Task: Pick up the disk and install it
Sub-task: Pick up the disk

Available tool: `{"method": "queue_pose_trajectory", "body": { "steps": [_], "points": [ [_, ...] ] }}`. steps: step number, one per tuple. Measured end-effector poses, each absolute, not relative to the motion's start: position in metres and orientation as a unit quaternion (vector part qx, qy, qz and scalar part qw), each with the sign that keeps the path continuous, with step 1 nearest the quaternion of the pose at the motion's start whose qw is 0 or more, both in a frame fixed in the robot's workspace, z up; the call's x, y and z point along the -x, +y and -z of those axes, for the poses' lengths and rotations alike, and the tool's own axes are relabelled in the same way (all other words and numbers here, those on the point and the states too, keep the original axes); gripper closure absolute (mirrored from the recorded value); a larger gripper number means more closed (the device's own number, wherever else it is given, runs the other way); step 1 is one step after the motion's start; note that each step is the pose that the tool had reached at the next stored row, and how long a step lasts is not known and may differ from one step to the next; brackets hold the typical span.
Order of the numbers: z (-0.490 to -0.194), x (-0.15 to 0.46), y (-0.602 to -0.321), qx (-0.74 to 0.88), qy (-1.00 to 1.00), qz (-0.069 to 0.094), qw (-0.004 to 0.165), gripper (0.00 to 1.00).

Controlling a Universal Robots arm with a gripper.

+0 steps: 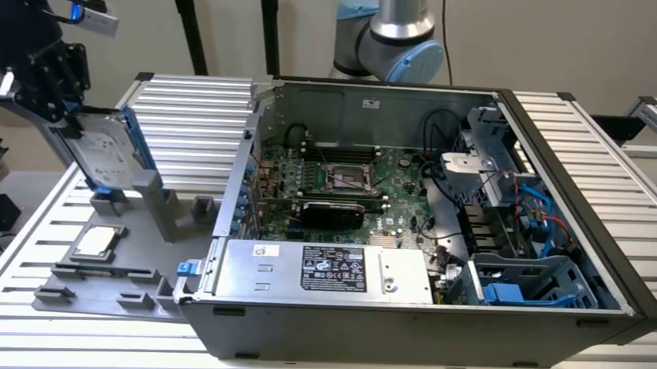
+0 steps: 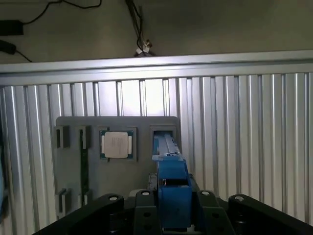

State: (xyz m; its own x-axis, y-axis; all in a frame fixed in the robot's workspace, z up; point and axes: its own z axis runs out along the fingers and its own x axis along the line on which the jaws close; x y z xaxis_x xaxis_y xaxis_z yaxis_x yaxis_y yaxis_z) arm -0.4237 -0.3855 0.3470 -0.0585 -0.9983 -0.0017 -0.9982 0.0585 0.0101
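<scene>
The disk (image 1: pixel 103 150) is a silver-grey drive in a blue frame. It stands on edge at the exterior view's left, its lower end at a grey upright holder (image 1: pixel 111 204). My black gripper (image 1: pixel 70 123) is shut on its upper end. In the wrist view the disk's blue frame edge (image 2: pixel 172 186) runs out from between the fingers of my gripper (image 2: pixel 173 210) toward a slot in the grey fixture plate (image 2: pixel 73 127). Whether the disk's lower end still sits in the slot I cannot tell.
A small square silver chip (image 1: pixel 95 241) (image 2: pixel 116 145) lies in a pocket on the fixture plate (image 1: pixel 92 288). The open computer case (image 1: pixel 236 338) fills the middle and right, with a motherboard (image 1: pixel 339 177), a power supply (image 1: pixel 328 269) and a blue-grey drive bay (image 1: pixel 524 284). The arm's base (image 1: pixel 395 38) stands behind it.
</scene>
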Motion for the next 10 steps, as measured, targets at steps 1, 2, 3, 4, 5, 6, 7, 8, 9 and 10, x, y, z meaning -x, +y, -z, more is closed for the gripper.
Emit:
{"method": "queue_pose_trajectory", "body": {
  "steps": [1,2,3,4,5,6,7,8,9,10],
  "points": [
    [-0.352,0.424,-0.385,-0.686,-0.727,0.004,0.003,1.0],
    [-0.356,0.424,-0.385,-0.686,-0.727,0.004,0.003,1.0],
    [-0.361,0.424,-0.385,-0.686,-0.728,0.004,0.003,1.0],
    [-0.366,0.423,-0.385,-0.686,-0.727,0.004,0.003,1.0],
    [-0.37,0.423,-0.385,-0.686,-0.727,0.004,0.003,1.0],
    [-0.375,0.422,-0.386,-0.686,-0.727,0.004,0.003,1.0],
    [-0.379,0.422,-0.386,-0.686,-0.727,0.004,0.003,1.0],
    [-0.384,0.421,-0.385,-0.686,-0.727,0.004,0.003,1.0],
    [-0.388,0.419,-0.385,-0.686,-0.727,0.004,0.003,1.0],
    [-0.393,0.417,-0.385,-0.686,-0.727,0.004,0.003,1.0]
  ]
}}
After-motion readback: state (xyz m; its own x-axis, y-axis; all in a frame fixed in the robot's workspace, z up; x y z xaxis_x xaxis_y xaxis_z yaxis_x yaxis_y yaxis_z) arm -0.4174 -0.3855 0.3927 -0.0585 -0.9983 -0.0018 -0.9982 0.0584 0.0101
